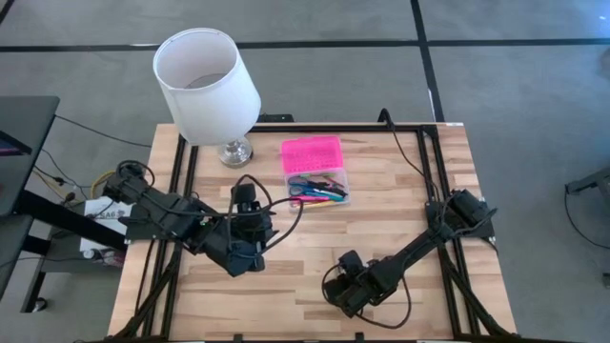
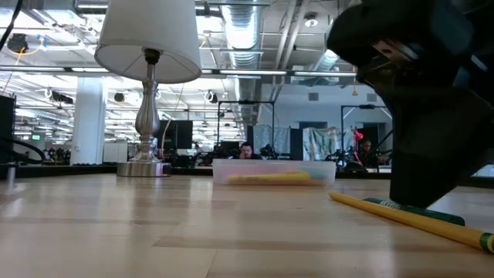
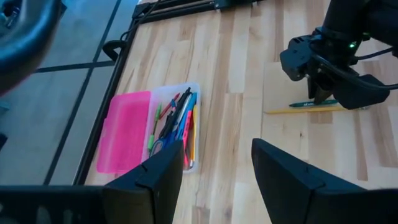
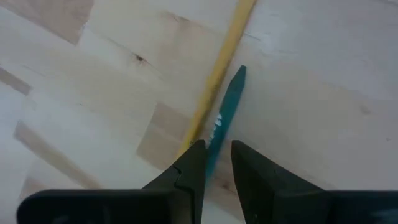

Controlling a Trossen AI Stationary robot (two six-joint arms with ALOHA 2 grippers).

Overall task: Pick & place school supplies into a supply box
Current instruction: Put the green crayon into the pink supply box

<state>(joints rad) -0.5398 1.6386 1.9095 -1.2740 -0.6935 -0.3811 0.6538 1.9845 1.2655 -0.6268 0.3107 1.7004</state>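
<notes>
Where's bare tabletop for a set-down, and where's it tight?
Free: the wood between the supply box and the table's right rail, and the front strip between the two arms. Tight: around the lamp beside the box, and at the right gripper, down over a green pen and yellow pencil.

Yellow pencil's (image 2: 417, 220) end behind right gripper (image 2: 423, 202)

high: overhead, slanting down | low: tabletop, level | wrists: close, along jaws | shared: table (image 1: 400, 191)
</notes>
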